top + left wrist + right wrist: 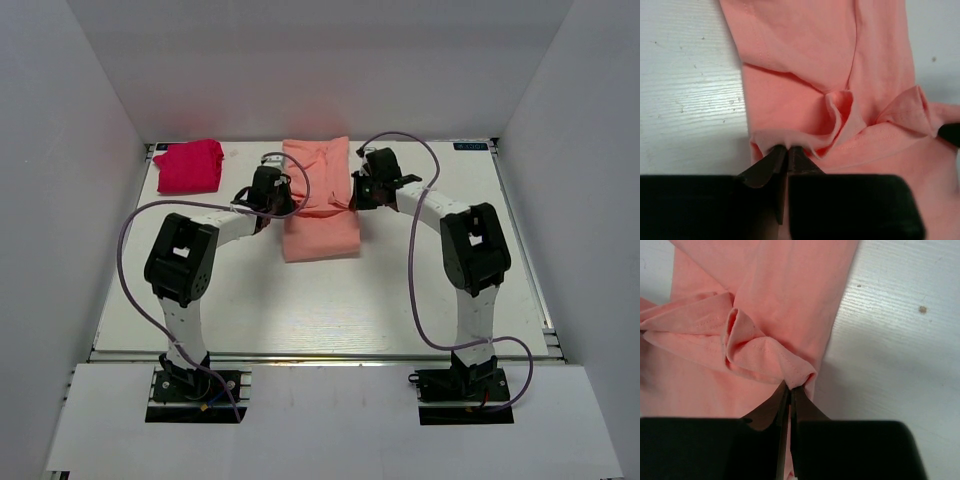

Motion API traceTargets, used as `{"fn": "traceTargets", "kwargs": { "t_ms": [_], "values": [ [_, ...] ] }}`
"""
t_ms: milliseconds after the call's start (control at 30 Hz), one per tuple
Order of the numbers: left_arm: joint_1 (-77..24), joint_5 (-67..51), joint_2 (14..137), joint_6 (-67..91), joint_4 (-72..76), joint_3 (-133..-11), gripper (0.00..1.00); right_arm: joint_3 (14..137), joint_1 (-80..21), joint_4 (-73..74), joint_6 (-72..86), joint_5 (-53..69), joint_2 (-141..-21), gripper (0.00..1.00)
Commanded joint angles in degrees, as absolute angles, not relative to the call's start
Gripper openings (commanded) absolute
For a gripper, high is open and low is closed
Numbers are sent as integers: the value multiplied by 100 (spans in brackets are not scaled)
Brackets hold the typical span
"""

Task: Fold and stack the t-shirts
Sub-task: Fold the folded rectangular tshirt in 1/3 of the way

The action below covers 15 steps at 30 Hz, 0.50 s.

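The pink tee (320,228) lies partly folded on the far middle of the table (300,310), pinched from both sides. The left gripper (788,150) is clamped on a bunched edge at the tee's left side. The right gripper (790,388) is clamped on a hemmed fold at its right side. Between the two, the cloth rises in crumpled ridges across the tee. The red tee (188,165), a small folded bundle, sits in the far left corner, well apart from the pink tee and to the left of the left gripper.
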State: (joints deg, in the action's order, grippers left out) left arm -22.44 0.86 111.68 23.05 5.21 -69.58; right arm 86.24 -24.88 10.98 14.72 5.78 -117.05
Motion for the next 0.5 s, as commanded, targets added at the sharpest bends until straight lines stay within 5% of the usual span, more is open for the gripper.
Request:
{"fn": "traceTargets", "kwargs": {
  "t_ms": [0, 33, 67, 133, 200, 333, 467],
  "values": [
    [-2127, -105, 11267, 2188, 668, -7347, 21, 9043, -2400, 782, 1388, 729, -11812, 7],
    [-2127, -175, 11268, 2128, 598, -7400, 35, 9087, -2373, 800, 1389, 808, -11839, 16],
    [-2075, -176, 11320, 2127, 598, -7461, 68, 9140, -2364, 852, 1389, 817, -11908, 25],
    [-2074, -229, 11390, 2066, 598, -7698, 87, 9438, -2295, 957, 1380, 931, -11962, 50],
    [-2021, -281, 11452, 2065, 397, -7883, 99, 9623, -2276, 1063, 1354, 949, -12015, 58],
    [-1969, -281, 11374, 2004, 158, -8147, 99, 9791, -2215, 1160, 1257, 1151, -11936, 77],
    [-1969, -526, 10987, 2004, 211, -7805, 99, 9512, -2162, 1187, 1257, 1186, -11673, 78]
  ]
}}
